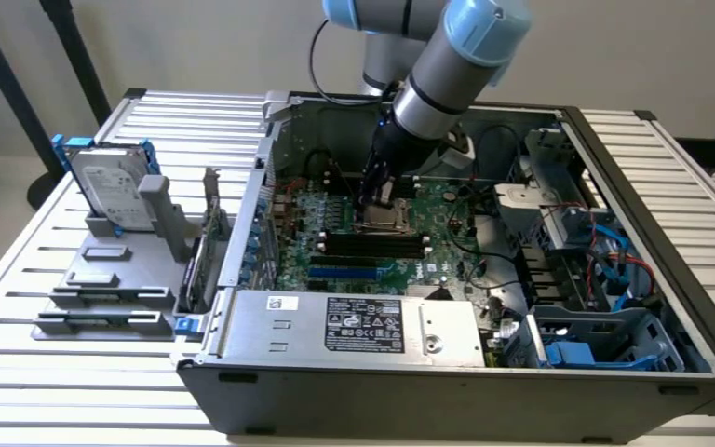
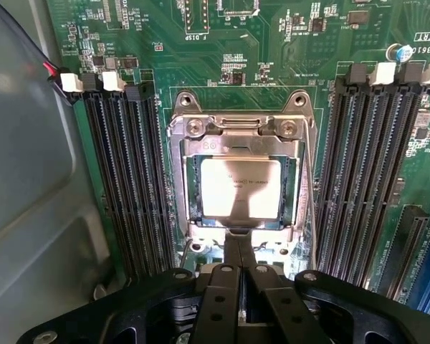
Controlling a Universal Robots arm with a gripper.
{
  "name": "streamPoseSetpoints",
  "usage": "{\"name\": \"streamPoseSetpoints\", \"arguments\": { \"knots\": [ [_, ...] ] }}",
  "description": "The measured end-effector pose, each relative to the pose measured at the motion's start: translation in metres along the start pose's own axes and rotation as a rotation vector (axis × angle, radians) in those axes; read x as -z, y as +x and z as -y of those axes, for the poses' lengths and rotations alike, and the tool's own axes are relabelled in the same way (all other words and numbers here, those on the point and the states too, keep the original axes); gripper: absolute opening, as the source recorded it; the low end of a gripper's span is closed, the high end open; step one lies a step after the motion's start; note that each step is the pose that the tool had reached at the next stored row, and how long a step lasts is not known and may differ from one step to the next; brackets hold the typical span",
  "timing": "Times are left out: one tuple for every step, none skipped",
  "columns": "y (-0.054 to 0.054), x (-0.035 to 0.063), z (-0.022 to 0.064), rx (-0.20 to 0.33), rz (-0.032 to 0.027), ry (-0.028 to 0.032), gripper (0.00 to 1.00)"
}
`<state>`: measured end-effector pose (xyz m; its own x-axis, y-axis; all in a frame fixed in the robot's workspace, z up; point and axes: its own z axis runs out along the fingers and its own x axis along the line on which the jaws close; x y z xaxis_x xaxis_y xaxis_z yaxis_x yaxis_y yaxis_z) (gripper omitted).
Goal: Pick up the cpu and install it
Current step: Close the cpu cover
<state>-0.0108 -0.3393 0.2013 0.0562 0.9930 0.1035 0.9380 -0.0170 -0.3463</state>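
Inside the open computer case, the cpu lies flat in the metal socket; the tool hangs at its edge, fingers narrow, pressed together.

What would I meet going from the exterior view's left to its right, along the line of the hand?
Hard drive → upright card → side wall of the computer case → hand → metal drive cage → blue cables.
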Motion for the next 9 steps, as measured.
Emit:
{"name": "streamPoseSetpoints", "arguments": {
  "knots": [
    [0.0000, -0.0006, -0.0002, 0.000, -0.0005, -0.0012, 0.11],
    [-0.0001, -0.0012, -0.0004, 0.001, -0.0007, -0.0026, 0.11],
    [-0.0002, -0.0018, -0.0005, 0.001, -0.0009, -0.0041, 0.11],
    [-0.0003, -0.0026, -0.0008, 0.001, -0.0010, -0.0056, 0.11],
    [-0.0004, -0.0034, -0.0010, 0.001, -0.0011, -0.0070, 0.11],
    [-0.0005, -0.0040, -0.0012, 0.001, -0.0011, -0.0083, 0.11],
    [-0.0006, -0.0045, -0.0013, 0.001, -0.0010, -0.0095, 0.11],
    [-0.0006, -0.0046, -0.0013, 0.002, -0.0010, -0.0099, 0.11],
    [-0.0006, -0.0046, -0.0012, 0.002, -0.0009, -0.0100, 0.11]
  ]
}}
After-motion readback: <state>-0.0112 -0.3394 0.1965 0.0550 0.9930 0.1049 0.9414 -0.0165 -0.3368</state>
